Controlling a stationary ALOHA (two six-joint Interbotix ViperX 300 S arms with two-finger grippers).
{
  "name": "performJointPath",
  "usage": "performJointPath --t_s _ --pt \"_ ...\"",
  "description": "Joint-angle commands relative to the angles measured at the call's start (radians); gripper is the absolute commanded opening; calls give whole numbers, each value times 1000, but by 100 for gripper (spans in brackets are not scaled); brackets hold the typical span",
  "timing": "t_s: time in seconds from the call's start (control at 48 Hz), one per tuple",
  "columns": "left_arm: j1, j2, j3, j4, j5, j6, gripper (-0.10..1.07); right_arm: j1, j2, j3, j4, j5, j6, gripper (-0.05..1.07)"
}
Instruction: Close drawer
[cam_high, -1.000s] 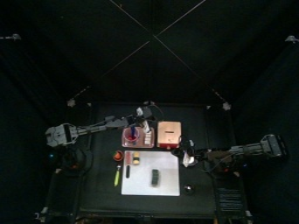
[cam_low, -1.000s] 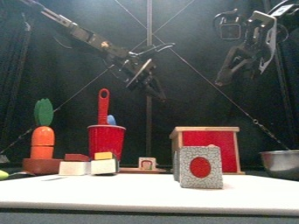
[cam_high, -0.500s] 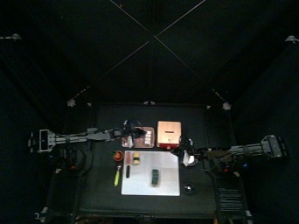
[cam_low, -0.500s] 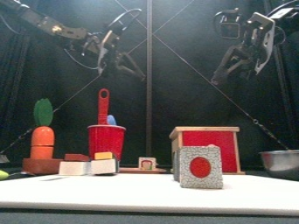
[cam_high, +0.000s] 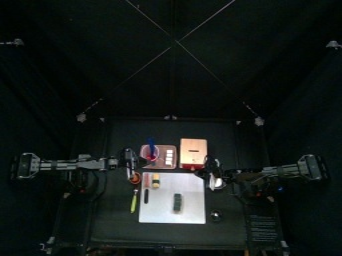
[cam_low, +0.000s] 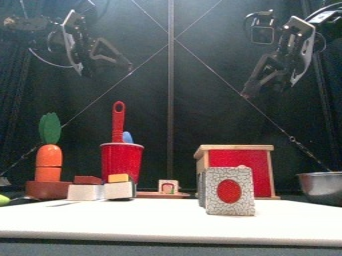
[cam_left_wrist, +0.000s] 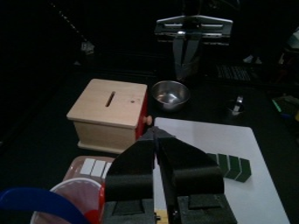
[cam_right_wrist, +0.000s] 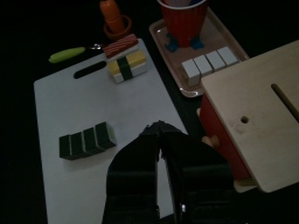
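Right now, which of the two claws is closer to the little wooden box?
The right. In the top view the right gripper sits just off the wooden box toward its front right corner, while the left gripper hangs farther away, beyond the pink tray.

Open air above drawer (cam_high: 195, 152)

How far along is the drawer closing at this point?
Done, it seems: the drawer's red front looks flush with the wooden box, with nothing sticking out. In hand: nothing. The left gripper hangs empty, high over the table's left side, and the right gripper is raised too, shut and empty. Left: at most parking the arms.
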Motion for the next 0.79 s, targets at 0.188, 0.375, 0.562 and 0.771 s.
performJointPath --t_s 0.188,0.375,0.562,0.771 --pt "-5 -8 14 -15 -15 6 37 8 2 -8 2 -6 -5 17" --pt "-5 -8 23 -15 -15 5 37 8 2 -8 2 -6 -3 17" --pt "-5 -8 28 -14 -15 8 37 9 2 3 8 -6 3 17" --pt "-2 -8 28 -5 -15 8 37 14 2 20 32 -6 3 17"
